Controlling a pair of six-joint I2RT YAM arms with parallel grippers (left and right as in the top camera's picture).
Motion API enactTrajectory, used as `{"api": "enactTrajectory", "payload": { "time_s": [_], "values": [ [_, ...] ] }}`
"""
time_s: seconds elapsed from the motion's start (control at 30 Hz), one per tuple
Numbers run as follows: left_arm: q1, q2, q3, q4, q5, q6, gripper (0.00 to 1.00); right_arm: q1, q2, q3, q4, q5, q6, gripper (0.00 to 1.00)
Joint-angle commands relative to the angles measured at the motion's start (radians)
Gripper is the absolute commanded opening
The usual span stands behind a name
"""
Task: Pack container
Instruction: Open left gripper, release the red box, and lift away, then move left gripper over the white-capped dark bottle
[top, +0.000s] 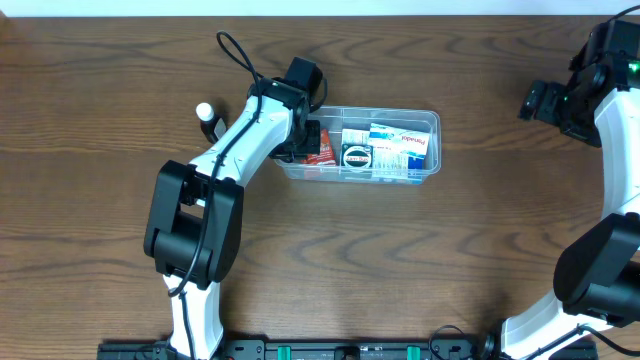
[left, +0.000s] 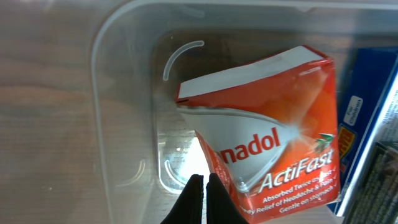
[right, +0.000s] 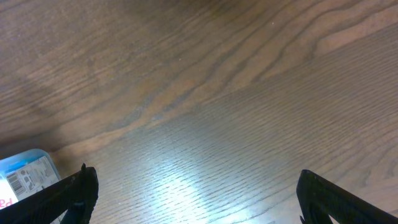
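Clear rectangular plastic tub (top: 436, 121) sits on the wooden desk (top: 400, 270). Left claw (left: 202, 198), pinched shut on nothing, dips inside, likely to nudge the tilted red-and-white cardboard box (left: 273, 143) flat. Right claw (right: 196, 199) hangs wide open, well aside.
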Motion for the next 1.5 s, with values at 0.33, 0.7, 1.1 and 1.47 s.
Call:
{"api": "enactTrajectory", "payload": {
  "time_s": [0.33,0.7,1.1,1.47],
  "values": [
    [-0.044,0.003,0.022,0.028,0.0,0.02,0.06,-0.003,-0.011,0.012,-0.001,0.007,-0.014,0.99],
    [-0.055,0.003,0.022,0.029,0.023,0.02,0.06,-0.003,-0.011,0.012,-0.001,0.007,-0.014,0.99],
    [-0.056,0.001,0.022,0.042,0.055,0.02,0.06,-0.003,-0.011,0.012,-0.001,0.007,-0.014,0.99],
    [-0.052,-0.064,0.037,0.043,0.031,0.021,0.06,-0.003,-0.011,0.012,-0.001,0.007,-0.014,0.99]
  ]
}}
